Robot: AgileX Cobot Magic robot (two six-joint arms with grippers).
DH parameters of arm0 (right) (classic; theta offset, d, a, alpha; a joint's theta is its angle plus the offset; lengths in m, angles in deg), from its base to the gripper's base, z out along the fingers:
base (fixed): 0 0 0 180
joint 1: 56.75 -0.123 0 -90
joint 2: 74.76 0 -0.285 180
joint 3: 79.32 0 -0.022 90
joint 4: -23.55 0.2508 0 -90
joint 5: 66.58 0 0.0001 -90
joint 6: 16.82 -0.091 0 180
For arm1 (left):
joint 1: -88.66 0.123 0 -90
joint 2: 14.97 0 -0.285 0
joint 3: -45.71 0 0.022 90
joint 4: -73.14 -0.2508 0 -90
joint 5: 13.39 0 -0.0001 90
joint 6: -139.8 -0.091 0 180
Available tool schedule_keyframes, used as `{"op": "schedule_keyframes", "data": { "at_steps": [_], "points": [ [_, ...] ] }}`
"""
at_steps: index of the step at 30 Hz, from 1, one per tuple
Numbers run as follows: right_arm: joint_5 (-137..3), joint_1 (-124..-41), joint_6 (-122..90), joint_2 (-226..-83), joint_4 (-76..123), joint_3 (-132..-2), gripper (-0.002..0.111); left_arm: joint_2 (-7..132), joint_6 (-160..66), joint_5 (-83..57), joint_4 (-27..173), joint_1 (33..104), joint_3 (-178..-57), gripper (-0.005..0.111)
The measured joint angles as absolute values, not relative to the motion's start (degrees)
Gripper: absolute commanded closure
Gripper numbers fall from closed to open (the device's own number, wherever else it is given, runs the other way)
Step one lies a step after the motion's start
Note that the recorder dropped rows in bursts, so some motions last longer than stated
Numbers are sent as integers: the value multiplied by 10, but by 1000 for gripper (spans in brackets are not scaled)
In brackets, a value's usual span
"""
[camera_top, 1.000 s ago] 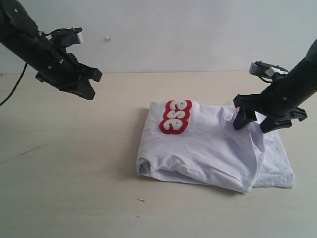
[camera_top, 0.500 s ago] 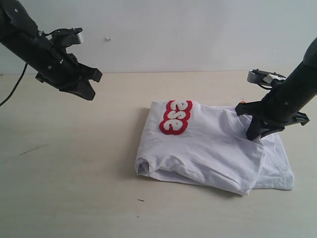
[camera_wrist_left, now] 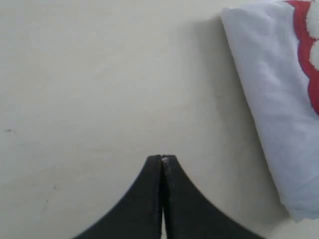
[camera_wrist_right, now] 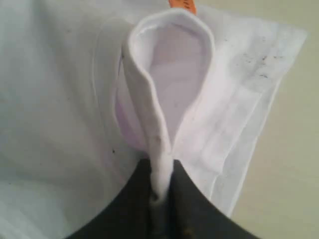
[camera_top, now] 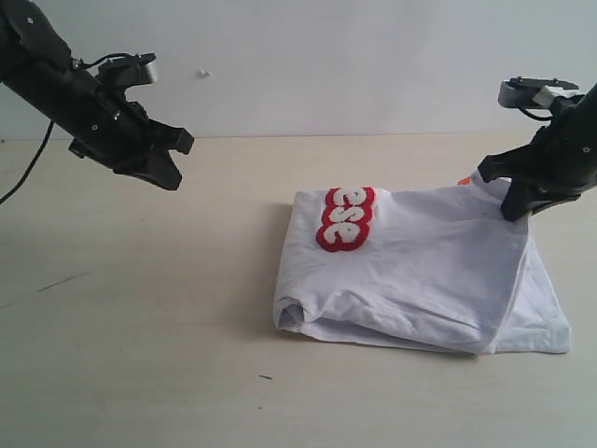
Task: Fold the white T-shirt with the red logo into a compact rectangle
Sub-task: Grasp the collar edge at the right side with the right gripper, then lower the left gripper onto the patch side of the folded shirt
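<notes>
Since one second ago my right gripper (camera_top: 514, 207) pinched the cloth's edge (camera_wrist_right: 149, 99) and lifted it toward 2 o'clock, dragging the half-folded white T-shirt (camera_top: 420, 271) along the table (camera_top: 140, 327). My left gripper (camera_top: 170, 161) hangs pressed together at 10 o'clock. I judge the cloth light and limp, best held at the hems.

Exterior: raised, front-on, mid-distance, facing pale wall (camera_top: 373, 56) over beige tabletop (camera_top: 140, 355). Both wrist views: close, looking down; all share thin white cotton T-shirt (camera_top: 420, 271).
</notes>
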State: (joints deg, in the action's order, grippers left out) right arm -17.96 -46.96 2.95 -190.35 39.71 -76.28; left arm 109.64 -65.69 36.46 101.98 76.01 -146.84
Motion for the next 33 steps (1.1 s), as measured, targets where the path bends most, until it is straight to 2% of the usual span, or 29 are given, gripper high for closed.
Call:
{"op": "schedule_keyframes", "data": {
  "at_steps": [6, 8, 11, 13, 16, 21, 25, 28, 33],
  "points": [
    [-196, -470, -51, -1919, 303, -763, 105, 1096, -661, 367, 1021, 760, -1468, 107],
    [-203, -470, -67, -1924, 280, -763, 96, 1096, -661, 367, 1021, 760, -1468, 107],
    [-206, -470, -76, -1934, 263, -763, 73, 1096, -661, 367, 1021, 760, -1468, 107],
    [-210, -470, -79, -1938, 259, -763, 64, 1096, -661, 367, 1021, 760, -1468, 107],
    [-214, -470, -98, -1938, 249, -763, 63, 1096, -683, 372, 1048, 760, -1468, 107],
    [-218, -470, -119, -1931, 239, -768, 63, 1096, -832, 414, 1202, 739, -1468, 107],
    [-219, -470, -120, -1924, 245, -770, 64, 1113, -906, 406, 1248, 667, -1468, 107],
    [-218, -470, -121, -1923, 258, -770, 66, 1143, -918, 348, 1233, 599, -1468, 107],
    [-213, -470, -121, -1923, 274, -770, 71, 1191, -916, 282, 1212, 531, -1468, 107]
  ]
}}
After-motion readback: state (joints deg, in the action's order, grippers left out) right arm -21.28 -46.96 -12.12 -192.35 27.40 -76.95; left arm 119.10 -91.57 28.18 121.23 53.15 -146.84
